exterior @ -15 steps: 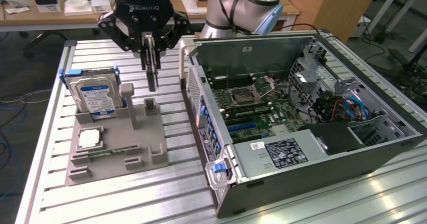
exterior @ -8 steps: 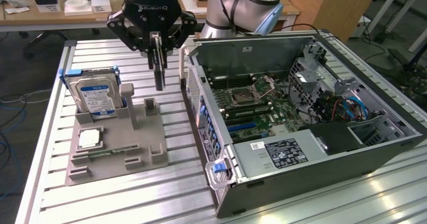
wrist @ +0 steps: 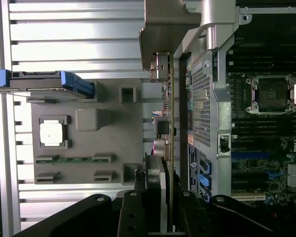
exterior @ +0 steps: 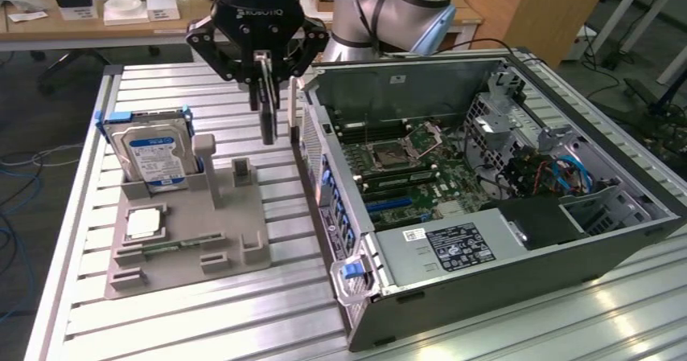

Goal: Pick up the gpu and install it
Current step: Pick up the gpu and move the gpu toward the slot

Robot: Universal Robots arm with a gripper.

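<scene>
I have the gripper [exterior: 277, 126] clamped on the gpu [wrist: 171, 123], which hangs edge-on in the upper middle of the exterior view, above the gap between the grey fixture tray [exterior: 193, 258] and the rear wall of the open computer case [exterior: 320, 164]. In the wrist view the card reads as a thin green line between the fingers, with its silver bracket [wrist: 160, 66] at the far end and very close to the perforated back panel. That closeness is my main worry: if I carry the card sideways at this height, I judge the bracket or the board's lower edge can catch on the case rim and twist in the grip. The hold looks to be on a short stretch of a long, thin board, so any knock may swing it and leave it crooked for the blue expansion slot [exterior: 397, 203] on the motherboard [exterior: 419, 168]. A tilted card pressed down could miss the slot or strain the connector. The loose blue cables [exterior: 569, 172] at the exterior view's right are well apart from the card. The hard drive [exterior: 156, 156] standing at the exterior view's left looks clear of my path.
</scene>
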